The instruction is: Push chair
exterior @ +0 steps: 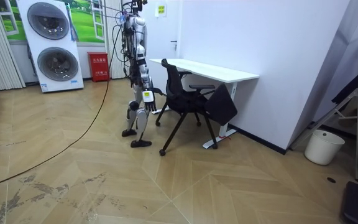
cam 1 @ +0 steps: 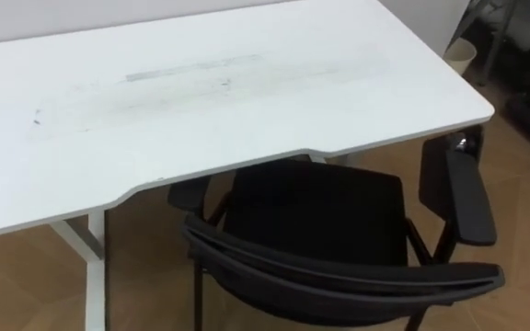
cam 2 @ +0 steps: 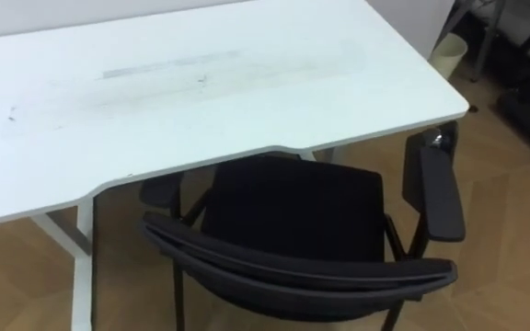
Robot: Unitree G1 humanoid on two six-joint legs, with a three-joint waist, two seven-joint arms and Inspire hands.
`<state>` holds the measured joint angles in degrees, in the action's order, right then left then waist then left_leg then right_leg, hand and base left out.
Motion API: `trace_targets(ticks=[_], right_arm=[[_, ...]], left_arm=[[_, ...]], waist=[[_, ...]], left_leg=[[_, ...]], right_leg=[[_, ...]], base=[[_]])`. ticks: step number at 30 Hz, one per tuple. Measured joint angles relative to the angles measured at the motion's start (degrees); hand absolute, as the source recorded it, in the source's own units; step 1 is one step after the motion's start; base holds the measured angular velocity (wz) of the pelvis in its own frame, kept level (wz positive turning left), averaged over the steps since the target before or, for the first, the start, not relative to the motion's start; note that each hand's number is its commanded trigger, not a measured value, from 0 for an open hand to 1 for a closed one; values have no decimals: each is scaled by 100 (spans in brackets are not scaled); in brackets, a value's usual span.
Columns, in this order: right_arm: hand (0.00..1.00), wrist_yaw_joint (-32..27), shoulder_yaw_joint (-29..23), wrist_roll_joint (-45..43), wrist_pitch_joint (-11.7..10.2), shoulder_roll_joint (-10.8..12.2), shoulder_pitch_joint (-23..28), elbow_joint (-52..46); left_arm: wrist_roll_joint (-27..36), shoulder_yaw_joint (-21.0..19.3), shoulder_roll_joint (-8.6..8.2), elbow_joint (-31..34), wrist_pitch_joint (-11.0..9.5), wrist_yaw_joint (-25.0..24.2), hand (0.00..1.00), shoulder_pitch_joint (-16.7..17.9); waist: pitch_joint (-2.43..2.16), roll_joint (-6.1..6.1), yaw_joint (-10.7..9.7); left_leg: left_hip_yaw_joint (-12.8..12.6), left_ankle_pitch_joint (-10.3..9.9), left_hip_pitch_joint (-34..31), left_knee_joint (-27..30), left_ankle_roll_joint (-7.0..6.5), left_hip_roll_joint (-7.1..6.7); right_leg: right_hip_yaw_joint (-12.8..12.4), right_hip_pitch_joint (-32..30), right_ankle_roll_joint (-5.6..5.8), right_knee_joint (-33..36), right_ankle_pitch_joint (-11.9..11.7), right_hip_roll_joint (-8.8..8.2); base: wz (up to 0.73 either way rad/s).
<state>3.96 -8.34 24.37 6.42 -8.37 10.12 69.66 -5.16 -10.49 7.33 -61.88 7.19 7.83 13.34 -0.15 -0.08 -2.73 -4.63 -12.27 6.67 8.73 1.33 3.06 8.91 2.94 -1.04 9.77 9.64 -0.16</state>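
Chair (cam 1: 320,216) is sitting at the table (cam 1: 247,110), seat partly under the edge, backrest facing the robot standing just behind it. Right hand (exterior: 148,94) is hanging low, near the backrest; fingers are apart. Chair is lying straight ahead, the push likely running tableward.
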Motion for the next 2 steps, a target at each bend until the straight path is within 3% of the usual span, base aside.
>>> trace_targets(ticks=[2], right_arm=[[0,116,64,41,2,34,6,42]], left_arm=[[-8,62,-5,2,0,-95,0,-64]], waist=[[-1,-10,2]], left_leg=[[-6,0,9,0,0,1]], right_leg=[[-26,-3,0,-11,1,6]], base=[[0]])
